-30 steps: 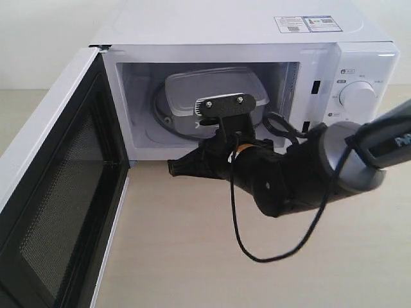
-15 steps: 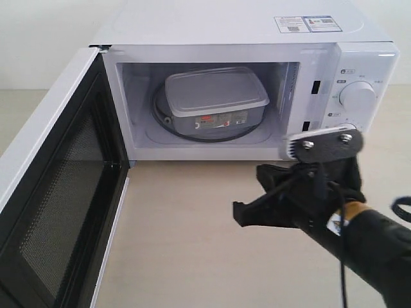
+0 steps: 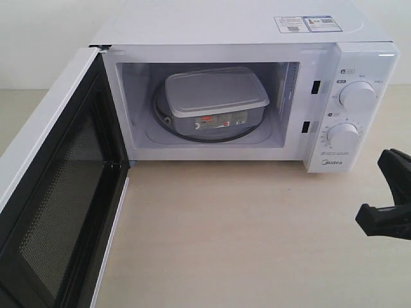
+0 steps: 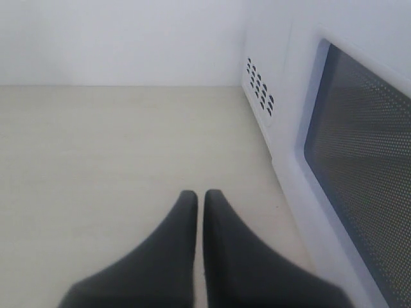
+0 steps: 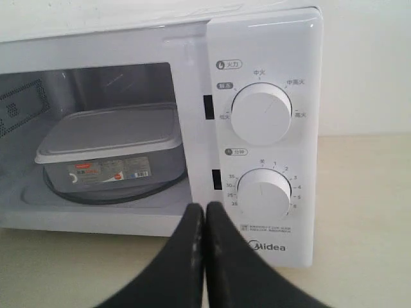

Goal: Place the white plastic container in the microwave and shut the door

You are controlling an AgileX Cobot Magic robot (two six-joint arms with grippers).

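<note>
White plastic container [image 3: 215, 96] inside microwave [image 3: 225, 22] (door [image 3: 64, 205] open).

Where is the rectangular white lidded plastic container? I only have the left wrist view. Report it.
Observer: The rectangular white lidded plastic container sits inside the white boxy microwave, on the round glass tray.
Operator: Give me the door state.
Observer: The white side-hinged door with the black mesh inner face stands wide open, swung out on the left of the exterior view.
Operator: Report the right gripper.
Observer: The right gripper is shut and empty, outside the microwave, low at the right of the exterior view.
</note>
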